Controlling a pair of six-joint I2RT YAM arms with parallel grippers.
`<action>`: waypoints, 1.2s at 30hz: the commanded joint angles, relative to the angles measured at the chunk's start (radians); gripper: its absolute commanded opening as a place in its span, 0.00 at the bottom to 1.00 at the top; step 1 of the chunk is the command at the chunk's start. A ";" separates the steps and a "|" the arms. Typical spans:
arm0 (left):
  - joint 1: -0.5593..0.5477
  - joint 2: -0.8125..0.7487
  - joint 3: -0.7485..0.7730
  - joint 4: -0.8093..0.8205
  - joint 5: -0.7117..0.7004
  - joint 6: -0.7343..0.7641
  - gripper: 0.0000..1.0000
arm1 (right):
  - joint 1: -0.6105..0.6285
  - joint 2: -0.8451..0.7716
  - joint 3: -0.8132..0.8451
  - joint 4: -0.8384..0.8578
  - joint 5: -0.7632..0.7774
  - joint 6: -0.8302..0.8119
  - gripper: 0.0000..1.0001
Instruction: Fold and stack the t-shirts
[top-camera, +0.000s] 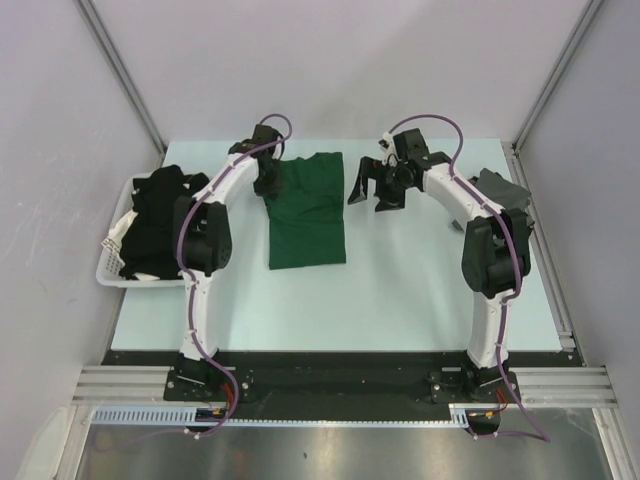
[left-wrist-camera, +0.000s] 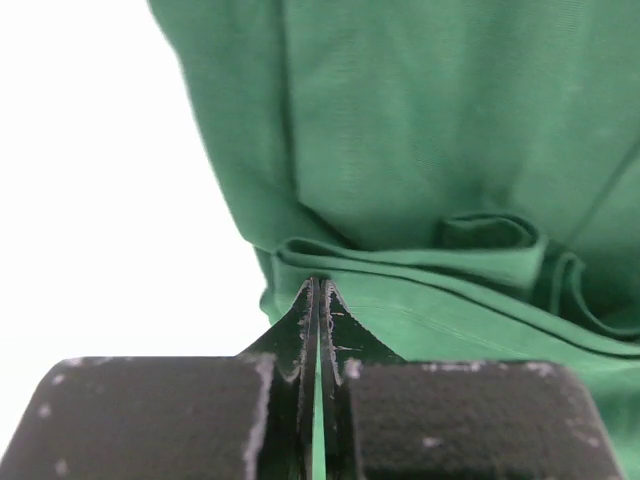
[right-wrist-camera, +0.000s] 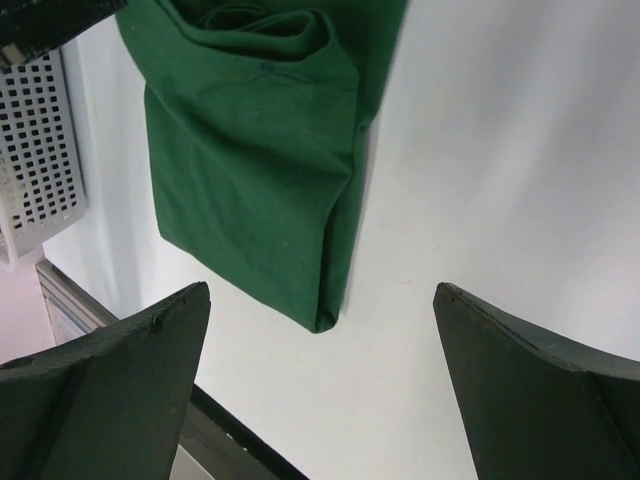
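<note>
A dark green t-shirt (top-camera: 308, 210) lies folded into a long strip in the middle of the table. My left gripper (top-camera: 268, 180) is at its far left corner, shut on a fold of the green cloth (left-wrist-camera: 420, 300), with a sliver of green between the pads. My right gripper (top-camera: 372, 195) is open and empty, just right of the shirt's far end. The right wrist view shows the shirt's near end (right-wrist-camera: 270, 190) between the spread fingers (right-wrist-camera: 120, 370). Black t-shirts (top-camera: 160, 220) are piled in the basket at the left.
A white slatted plastic basket (top-camera: 112, 262) stands at the table's left edge and also shows in the right wrist view (right-wrist-camera: 40, 150). The pale table top (top-camera: 420, 290) has raised rails along its right side and a black strip at the near edge.
</note>
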 joint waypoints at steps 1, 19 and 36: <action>0.007 -0.016 0.026 0.016 -0.042 0.018 0.00 | 0.049 0.007 0.074 -0.008 -0.035 0.003 1.00; 0.005 -0.243 -0.172 -0.013 0.067 0.012 0.00 | 0.143 0.293 0.298 0.098 -0.116 0.081 1.00; 0.001 -0.477 -0.550 -0.001 0.101 0.035 0.00 | 0.088 0.494 0.591 0.124 -0.145 0.135 1.00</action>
